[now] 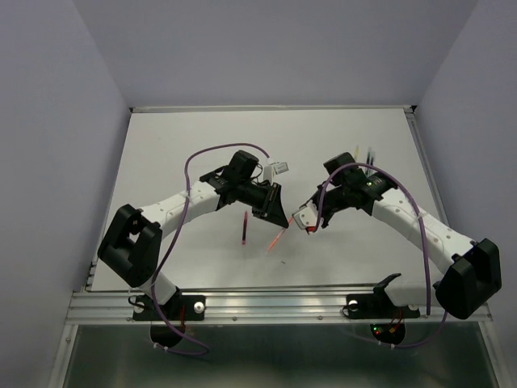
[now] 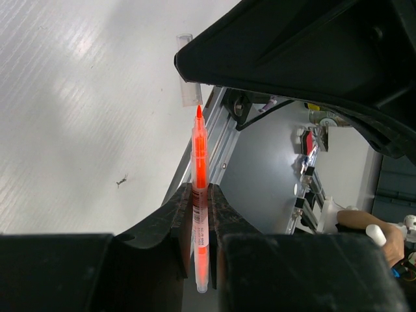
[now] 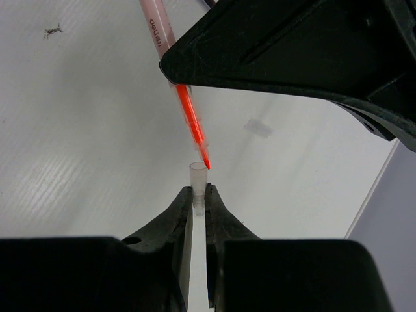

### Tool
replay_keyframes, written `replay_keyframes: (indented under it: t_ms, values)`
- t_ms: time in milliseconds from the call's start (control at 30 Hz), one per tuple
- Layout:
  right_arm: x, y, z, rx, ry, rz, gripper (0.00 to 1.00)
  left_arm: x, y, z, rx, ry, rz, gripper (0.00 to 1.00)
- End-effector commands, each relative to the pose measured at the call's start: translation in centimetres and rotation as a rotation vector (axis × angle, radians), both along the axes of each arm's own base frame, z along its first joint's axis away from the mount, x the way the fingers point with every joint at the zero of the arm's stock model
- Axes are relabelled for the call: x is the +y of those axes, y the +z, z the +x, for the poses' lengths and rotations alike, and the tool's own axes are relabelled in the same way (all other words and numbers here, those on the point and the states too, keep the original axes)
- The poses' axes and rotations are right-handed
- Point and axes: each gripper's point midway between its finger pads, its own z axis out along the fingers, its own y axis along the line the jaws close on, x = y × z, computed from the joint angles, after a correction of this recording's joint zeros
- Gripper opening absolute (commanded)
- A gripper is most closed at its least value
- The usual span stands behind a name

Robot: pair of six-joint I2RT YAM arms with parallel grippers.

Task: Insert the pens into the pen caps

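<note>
My left gripper (image 1: 283,226) is shut on the orange-red pen (image 1: 277,240), held above the middle of the table. In the left wrist view the pen (image 2: 199,188) stands between the pads of the left gripper (image 2: 200,198), its tip at the mouth of a pale clear cap (image 2: 188,91). My right gripper (image 1: 310,229) faces it, shut on that cap. In the right wrist view the cap (image 3: 197,177) sticks up from the right gripper (image 3: 199,195), and the pen's (image 3: 190,120) red tip touches its rim.
A maroon pen (image 1: 244,226) lies on the table just left of the grippers. Other pens (image 1: 368,157) lie at the back right behind the right arm. A small dark speck (image 2: 121,182) marks the surface.
</note>
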Motion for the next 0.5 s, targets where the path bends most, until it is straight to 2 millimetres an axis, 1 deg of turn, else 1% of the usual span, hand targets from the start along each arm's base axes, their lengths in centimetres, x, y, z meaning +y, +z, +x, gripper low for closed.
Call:
replay_keyframes:
  t_ms: [0, 267, 467]
  values:
    - [0.9, 2.0, 1.04, -0.052, -0.01, 0.046, 0.01, -0.44, 2.74, 0.3, -0.072, -0.015, -0.054, 0.0]
    - [1.06, 2.3, 1.05, -0.053, -0.02, 0.066, 0.02, -0.51, 2.7, 0.22, -0.063, -0.018, -0.054, 0.0]
    - [0.76, 1.75, 0.34, -0.047, 0.009, 0.049, 0.02, -0.56, 2.83, 0.33, -0.059, -0.013, -0.055, 0.0]
